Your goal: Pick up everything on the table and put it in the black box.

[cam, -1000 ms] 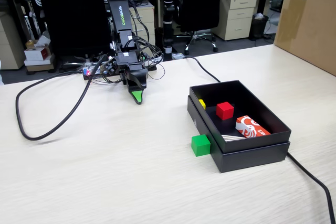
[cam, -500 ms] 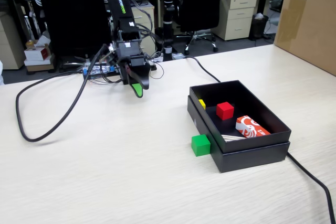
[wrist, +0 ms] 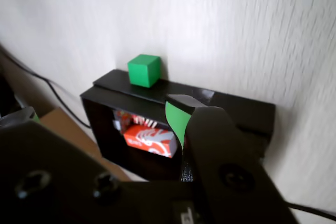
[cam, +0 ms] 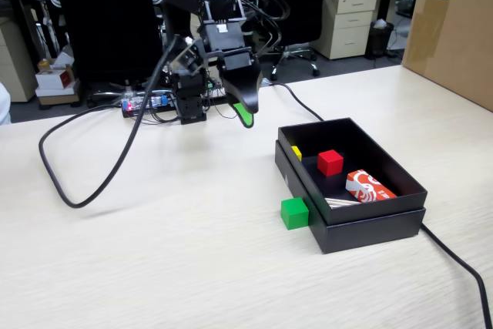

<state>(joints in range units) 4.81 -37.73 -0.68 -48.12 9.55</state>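
Green cube [cam: 294, 213] sits on the surface [cam: 192, 260], touching the outside of the black box [cam: 362, 225] at its near left wall in the fixed view. You have at least 4 items inside the box: a red cube [cam: 330, 162], a yellow cube [cam: 296, 152] in the far left corner, a red-and-white packet [cam: 368, 186], and a striped packet at the near end. Your tool [cam: 245, 112] hangs above the surface toward its far edge, holding nothing; its jaws are spread, with both green-lined tips showing.

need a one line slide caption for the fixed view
Koch arm's tool hangs above the table while a green cube sits outside the black box holding a red cube.
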